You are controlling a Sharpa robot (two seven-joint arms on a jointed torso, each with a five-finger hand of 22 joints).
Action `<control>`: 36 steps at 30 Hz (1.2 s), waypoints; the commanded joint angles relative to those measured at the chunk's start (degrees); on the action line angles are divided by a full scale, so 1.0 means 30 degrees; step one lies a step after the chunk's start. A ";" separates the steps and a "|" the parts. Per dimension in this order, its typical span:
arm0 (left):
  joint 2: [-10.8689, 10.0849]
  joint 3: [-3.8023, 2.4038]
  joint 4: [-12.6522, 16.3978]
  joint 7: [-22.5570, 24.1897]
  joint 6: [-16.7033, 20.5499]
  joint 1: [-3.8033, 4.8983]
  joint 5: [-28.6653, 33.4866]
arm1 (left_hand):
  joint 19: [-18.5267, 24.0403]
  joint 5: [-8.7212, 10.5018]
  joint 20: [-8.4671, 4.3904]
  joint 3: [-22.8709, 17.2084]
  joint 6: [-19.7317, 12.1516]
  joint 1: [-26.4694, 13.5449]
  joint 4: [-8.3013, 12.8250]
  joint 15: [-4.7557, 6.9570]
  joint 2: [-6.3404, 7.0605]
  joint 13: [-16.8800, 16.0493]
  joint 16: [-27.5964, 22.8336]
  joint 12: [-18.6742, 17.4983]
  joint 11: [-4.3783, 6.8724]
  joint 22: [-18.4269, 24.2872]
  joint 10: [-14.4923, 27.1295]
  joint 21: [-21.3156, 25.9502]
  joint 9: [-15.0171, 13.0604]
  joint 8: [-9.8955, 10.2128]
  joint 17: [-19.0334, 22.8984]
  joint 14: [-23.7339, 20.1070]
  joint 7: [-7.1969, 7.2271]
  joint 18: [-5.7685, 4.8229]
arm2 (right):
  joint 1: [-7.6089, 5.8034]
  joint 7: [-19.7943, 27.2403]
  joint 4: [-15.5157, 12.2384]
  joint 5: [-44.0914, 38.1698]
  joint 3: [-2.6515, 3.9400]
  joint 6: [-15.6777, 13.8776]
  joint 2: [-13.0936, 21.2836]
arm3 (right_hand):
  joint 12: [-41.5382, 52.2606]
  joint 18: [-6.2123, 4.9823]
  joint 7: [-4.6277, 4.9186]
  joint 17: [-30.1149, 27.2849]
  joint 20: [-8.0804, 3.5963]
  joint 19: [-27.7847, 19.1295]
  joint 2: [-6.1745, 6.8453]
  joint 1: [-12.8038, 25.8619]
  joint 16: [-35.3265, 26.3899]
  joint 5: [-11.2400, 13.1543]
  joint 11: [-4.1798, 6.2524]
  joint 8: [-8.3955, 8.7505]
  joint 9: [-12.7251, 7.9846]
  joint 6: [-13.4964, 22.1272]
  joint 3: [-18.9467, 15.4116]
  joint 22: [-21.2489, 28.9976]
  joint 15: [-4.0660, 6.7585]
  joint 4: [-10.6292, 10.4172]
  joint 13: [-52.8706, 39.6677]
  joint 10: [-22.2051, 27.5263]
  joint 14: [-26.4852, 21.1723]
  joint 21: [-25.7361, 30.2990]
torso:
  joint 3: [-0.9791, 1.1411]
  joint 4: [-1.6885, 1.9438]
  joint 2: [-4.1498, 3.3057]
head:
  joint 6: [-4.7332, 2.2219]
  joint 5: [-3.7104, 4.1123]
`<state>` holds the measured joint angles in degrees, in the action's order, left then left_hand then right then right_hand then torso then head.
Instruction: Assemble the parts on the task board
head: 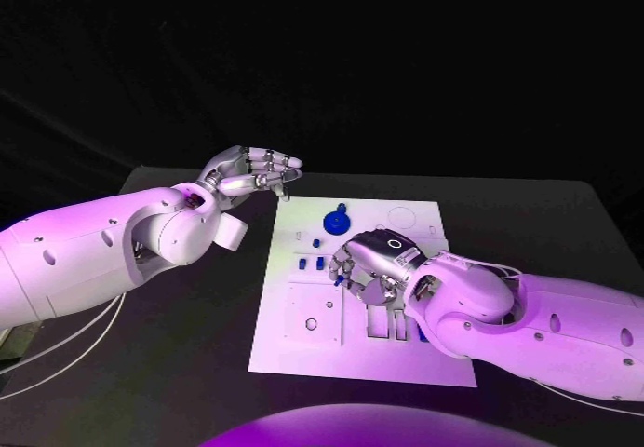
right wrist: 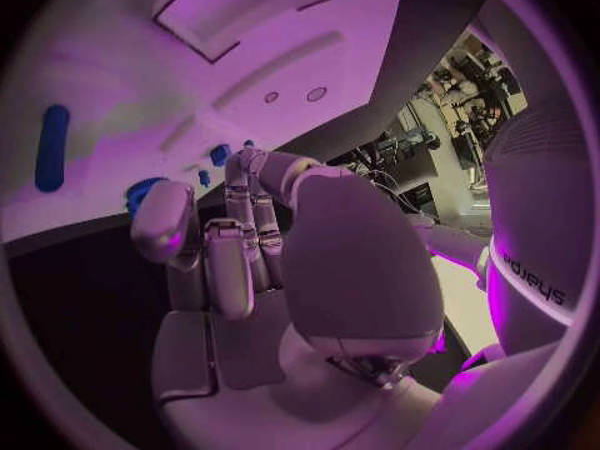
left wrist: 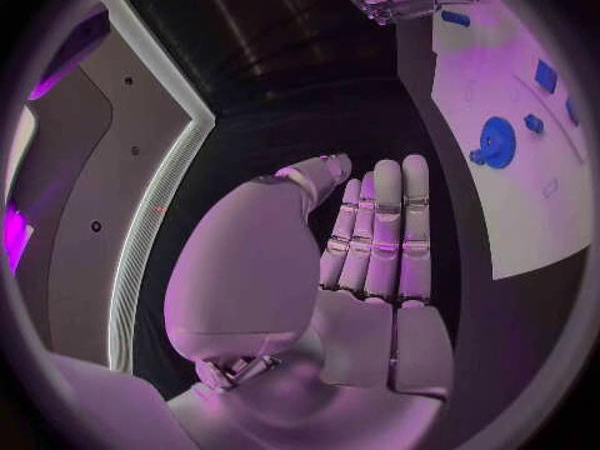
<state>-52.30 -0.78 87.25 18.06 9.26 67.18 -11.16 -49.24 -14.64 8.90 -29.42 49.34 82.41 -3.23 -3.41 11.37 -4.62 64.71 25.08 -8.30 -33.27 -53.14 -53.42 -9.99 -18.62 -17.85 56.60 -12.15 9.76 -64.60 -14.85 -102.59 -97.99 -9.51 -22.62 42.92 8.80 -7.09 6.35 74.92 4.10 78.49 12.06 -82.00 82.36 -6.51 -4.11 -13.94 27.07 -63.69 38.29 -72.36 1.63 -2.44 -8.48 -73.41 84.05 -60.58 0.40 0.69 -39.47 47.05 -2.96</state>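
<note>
The white task board [head: 302, 326] lies in the middle of the black table. A round blue part [head: 336, 222] sits near its far edge, and small blue parts [head: 312, 264] lie left of my right hand [head: 379, 264]. That hand hovers well above the board's middle with its fingers curled down. In the right wrist view its fingertips [right wrist: 240, 165] appear close to small blue parts [right wrist: 218, 155]. A small blue part is pinched between them. My left hand [head: 255, 172] is raised beyond the board's far left corner, and its fingers [left wrist: 381, 235] lie straight together, holding nothing.
A long blue part [right wrist: 50, 148] lies on the board [right wrist: 150, 80] away from the right hand. The board has recesses and slots [head: 382, 324] near its front. Black table surface [head: 175, 372] surrounds the board on all sides.
</note>
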 commanded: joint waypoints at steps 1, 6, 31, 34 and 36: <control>0.0104 -0.0009 -0.0010 0.0055 -0.0366 0.0021 -0.0051 | 0.0050 -0.0086 -0.0031 0.0016 -0.0167 -0.0021 0.0139 -0.0086 -0.0097 0.0029 -0.0128 0.0115 0.0013 0.0024 0.0138 0.0116 0.0018 0.0125 0.0022 0.0034 0.0023 0.0254 | 0.0265 0.0089 0.0184 -0.0304 -0.0010 0.0475 -0.0288 | 0.0005 0.0308 0.0038 0.0537 -0.0137 -0.0014 -0.0032 0.0147 0.0055 0.0063 0.0646 -0.0069 0.0019 -0.0117 0.0080 0.0018 0.0176 0.0015 -0.0003 -0.0773 0.1186 0.0040 | 0.0011 -0.0008 -0.0012 | 0.0107 -0.0249; 0.0164 -0.0006 -0.0028 0.0026 -0.0401 0.0022 -0.0051 | 0.0056 -0.0087 -0.0025 0.0023 -0.0173 -0.0033 0.0141 -0.0094 -0.0097 0.0029 -0.0134 0.0124 0.0007 0.0027 0.0158 0.0121 0.0017 0.0119 0.0025 0.0029 0.0020 0.0252 | 0.0561 0.0010 0.0363 -0.0369 -0.0029 0.0595 -0.0619 | -0.0014 0.0301 0.0047 0.0530 -0.0136 -0.0026 -0.0041 0.0159 0.0055 0.0074 0.0639 -0.0062 0.0025 -0.0104 0.0094 0.0034 0.0172 0.0030 -0.0007 -0.0763 0.1185 0.0073 | 0.0013 0.0011 -0.0023 | 0.0171 -0.0351; 0.0206 -0.0002 -0.0102 -0.0006 -0.0426 0.0023 -0.0051 | 0.0065 -0.0092 -0.0017 0.0026 -0.0180 -0.0033 0.0159 -0.0101 -0.0107 0.0027 -0.0145 0.0144 0.0002 0.0033 0.0195 0.0129 0.0012 0.0102 0.0032 0.0020 0.0020 0.0253 | 0.1132 -0.0069 0.0526 -0.0508 -0.0059 0.1102 -0.0885 | -0.0041 0.0303 0.0065 0.0520 -0.0132 -0.0021 -0.0052 0.0201 0.0054 0.0090 0.0627 -0.0056 0.0036 -0.0088 0.0102 0.0022 0.0164 0.0042 -0.0017 -0.0755 0.1184 0.0064 | 0.0009 -0.0002 -0.0021 | 0.0373 -0.0451; 0.0209 -0.0002 -0.0105 -0.0012 -0.0435 0.0023 -0.0051 | 0.0065 -0.0092 -0.0017 0.0026 -0.0180 -0.0033 0.0159 -0.0101 -0.0107 0.0027 -0.0145 0.0144 0.0002 0.0033 0.0195 0.0129 0.0012 0.0102 0.0032 0.0020 0.0020 0.0253 | 0.1139 -0.0099 0.0579 -0.0512 -0.0060 0.1137 -0.0912 | -0.0058 0.0301 0.0072 0.0525 -0.0128 -0.0025 -0.0058 0.0227 0.0060 0.0091 0.0621 -0.0054 0.0046 -0.0079 0.0106 0.0025 0.0158 0.0056 -0.0025 -0.0753 0.1186 0.0076 | 0.0015 0.0004 -0.0028 | 0.0357 -0.0468; 0.0210 -0.0002 -0.0105 -0.0021 -0.0446 0.0023 -0.0051 | 0.0065 -0.0092 -0.0017 0.0026 -0.0180 -0.0033 0.0159 -0.0101 -0.0107 0.0027 -0.0145 0.0144 0.0002 0.0033 0.0195 0.0129 0.0012 0.0102 0.0032 0.0020 0.0020 0.0253 | 0.1144 -0.0136 0.0616 -0.0521 -0.0060 0.1164 -0.0943 | -0.0058 0.0301 0.0072 0.0525 -0.0128 -0.0025 -0.0058 0.0227 0.0060 0.0091 0.0621 -0.0054 0.0046 -0.0079 0.0106 0.0025 0.0158 0.0056 -0.0025 -0.0753 0.1186 0.0076 | 0.0014 0.0005 -0.0031 | 0.0346 -0.0465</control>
<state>-51.79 -0.76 86.86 17.72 8.84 67.19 -11.21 -49.24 -14.64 8.90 -29.26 49.14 82.41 -3.08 -3.41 11.37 -4.62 64.50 25.30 -8.30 -33.23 -53.14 -53.42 -9.99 -18.62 -17.80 56.60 -11.95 9.76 -61.26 -14.95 -100.77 -98.74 -9.65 -20.27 40.21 8.48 -7.09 6.42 74.95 4.10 78.49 12.30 -81.77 82.36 -6.27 -3.95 -13.94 27.13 -63.75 38.44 -72.30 1.62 -2.28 -8.48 -73.65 84.06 -60.58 0.43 0.69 -39.55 48.15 -4.32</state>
